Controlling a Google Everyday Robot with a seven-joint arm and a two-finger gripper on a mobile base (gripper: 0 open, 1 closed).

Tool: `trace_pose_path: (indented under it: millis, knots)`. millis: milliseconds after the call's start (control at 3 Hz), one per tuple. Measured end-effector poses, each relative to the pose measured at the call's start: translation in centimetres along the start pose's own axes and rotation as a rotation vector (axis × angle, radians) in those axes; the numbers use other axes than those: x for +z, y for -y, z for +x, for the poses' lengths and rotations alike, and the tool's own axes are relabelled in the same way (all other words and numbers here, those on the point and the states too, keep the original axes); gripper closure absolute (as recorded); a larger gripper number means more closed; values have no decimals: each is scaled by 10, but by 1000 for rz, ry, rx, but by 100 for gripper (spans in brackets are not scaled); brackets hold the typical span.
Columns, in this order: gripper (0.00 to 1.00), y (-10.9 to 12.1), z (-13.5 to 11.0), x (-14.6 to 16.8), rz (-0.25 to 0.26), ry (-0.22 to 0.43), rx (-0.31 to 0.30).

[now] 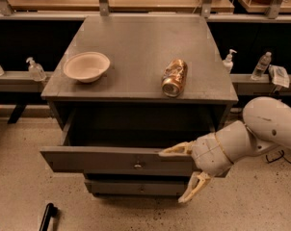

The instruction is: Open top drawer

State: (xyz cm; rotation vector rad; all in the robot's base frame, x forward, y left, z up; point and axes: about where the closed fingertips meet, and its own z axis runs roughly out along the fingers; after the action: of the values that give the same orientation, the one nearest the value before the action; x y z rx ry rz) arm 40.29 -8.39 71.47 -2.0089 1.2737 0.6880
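Note:
The top drawer point(97, 160) is pulled out of the grey cabinet, its dark inside open to view. Its flat grey front carries a small brass knob point(137, 166) at centre. My gripper point(183, 172) is at the right end of the drawer front, coming in from the right on a white arm. It is open. One finger point(176, 150) lies along the front's top edge and the other finger point(192, 190) hangs below and in front of it. It holds nothing.
On the cabinet top point(136, 42) sit a cream bowl point(86, 66) at left and a gold can point(174, 77) lying on its side at right. A lower drawer front point(131, 187) shows beneath. Small bottles point(35, 70) stand on side ledges. A black object point(48, 215) lies on the floor.

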Motion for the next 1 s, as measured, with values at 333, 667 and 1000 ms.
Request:
trace_pose_path:
  millis: [333, 667, 1000]
  knots:
    - [28, 24, 10, 8, 3, -51, -9]
    - [29, 45, 32, 26, -9, -120, 4]
    - [31, 54, 55, 44, -26, -166, 36]
